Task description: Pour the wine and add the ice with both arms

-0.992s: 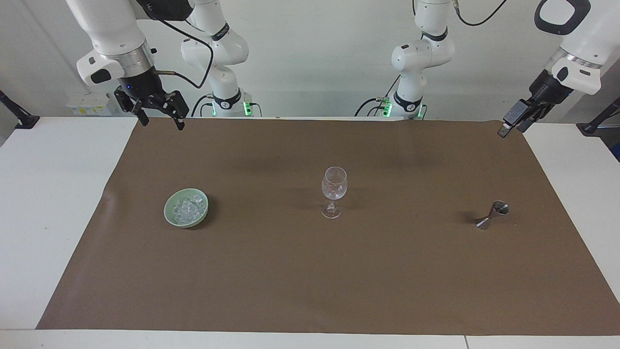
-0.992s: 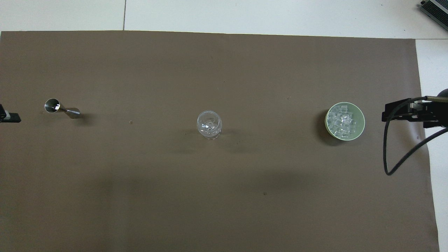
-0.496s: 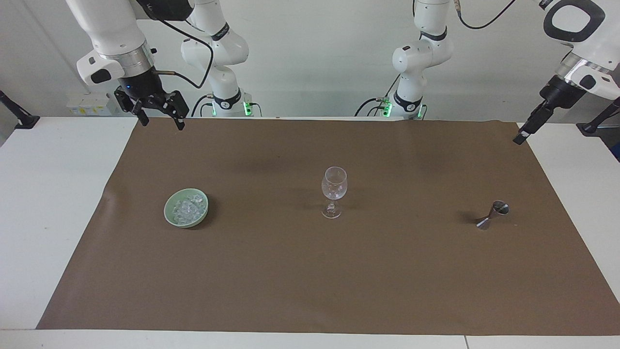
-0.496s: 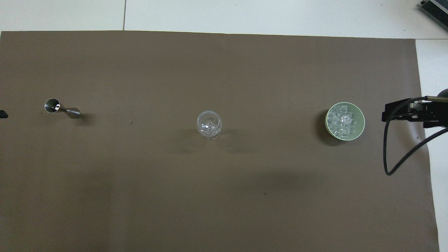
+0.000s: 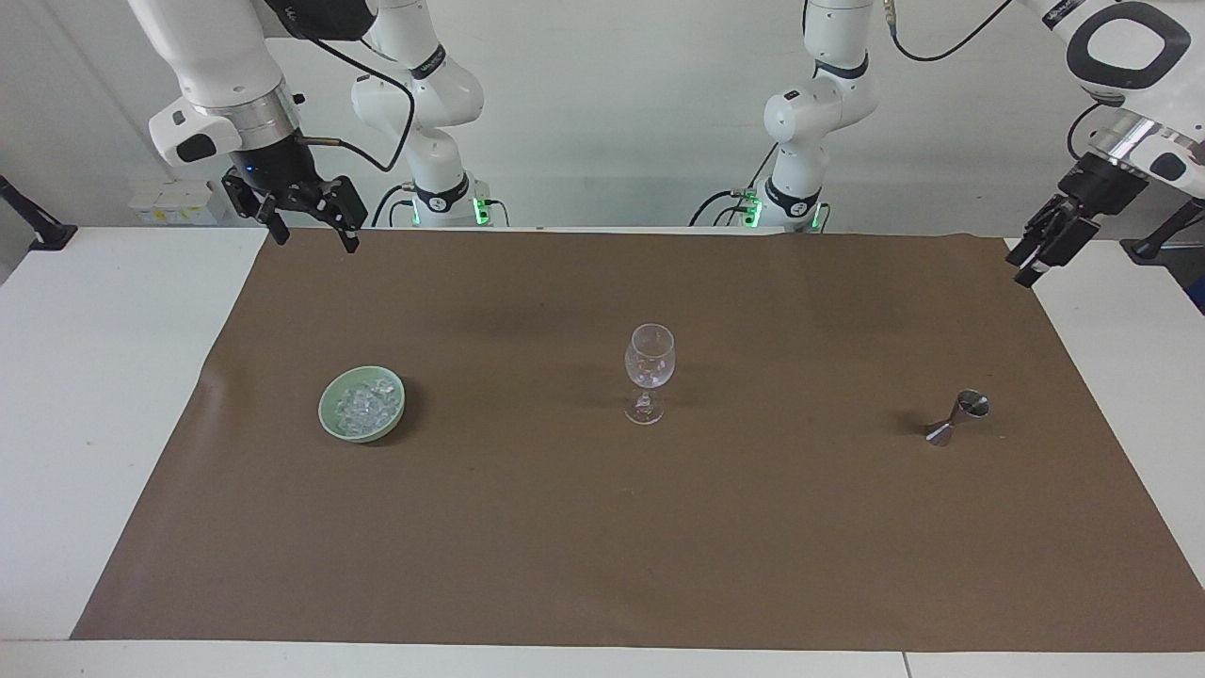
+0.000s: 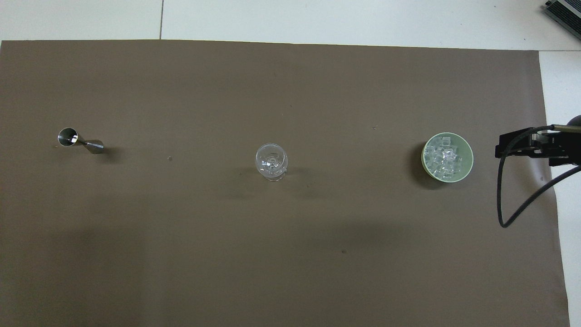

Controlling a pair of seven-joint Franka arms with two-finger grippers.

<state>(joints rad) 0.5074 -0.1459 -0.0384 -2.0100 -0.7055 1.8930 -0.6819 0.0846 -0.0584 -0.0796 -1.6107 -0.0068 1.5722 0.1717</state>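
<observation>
Two claws hang spread and empty over the table's robot-side corners. The left claw [image 5: 1036,254] has swung outward over the last second, from above the brown mat's corner to just off its edge at the left arm's end, and has turned so its fingers show apart; it has also slipped out of the overhead view. The right claw [image 5: 311,229] has not moved, waiting above the mat's corner at the right arm's end.

That shift looks like a wrist adjustment before a reach, so I judge nothing of the task is done yet. The jigger [image 5: 956,417] stands upright at the left arm's end, untouched. The wine glass [image 5: 649,369] stands upright mid-mat, mouth up, long axis vertical. The ice [image 5: 363,405] lies heaped in the green bowl [image 5: 330,422] toward the right arm's end.
</observation>
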